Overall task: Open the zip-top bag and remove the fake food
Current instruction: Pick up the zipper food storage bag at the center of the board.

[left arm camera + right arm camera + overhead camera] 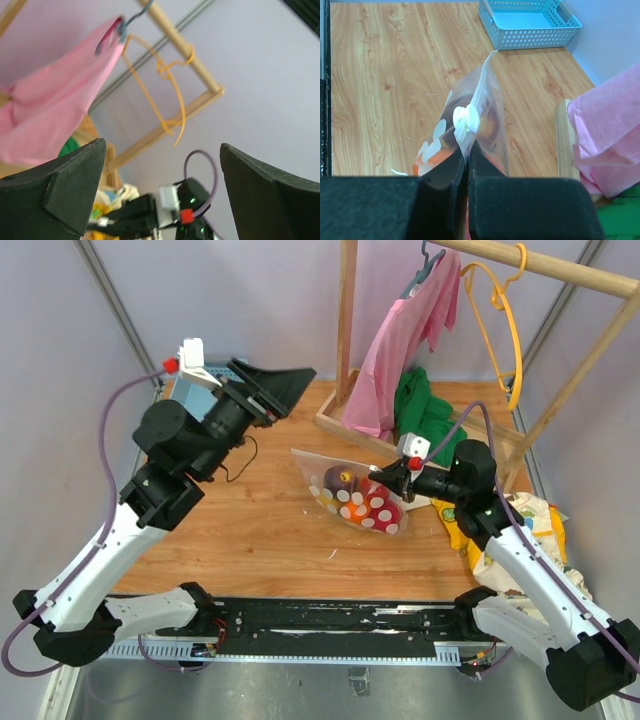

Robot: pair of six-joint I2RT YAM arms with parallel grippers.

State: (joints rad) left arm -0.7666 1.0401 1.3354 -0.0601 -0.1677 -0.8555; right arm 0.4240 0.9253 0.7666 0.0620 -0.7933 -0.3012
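left pincer [162,145] raised, agape, right pincer [468,155] clamped

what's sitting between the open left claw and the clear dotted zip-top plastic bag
Nothing visible. The left claw hangs open above the wooden table, with only tabletop between it and the clear dotted zip-top plastic bag. The right claw is shut on the bag's white zip edge.

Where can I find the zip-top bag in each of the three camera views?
Top external: the zip-top bag hangs right of centre above the table, at the tip of the right end effector.
Left wrist: not in it.
Right wrist: centre, rising from the shut right end effector that pinches it.
Shared landmark: the pink garment, seen in all three.
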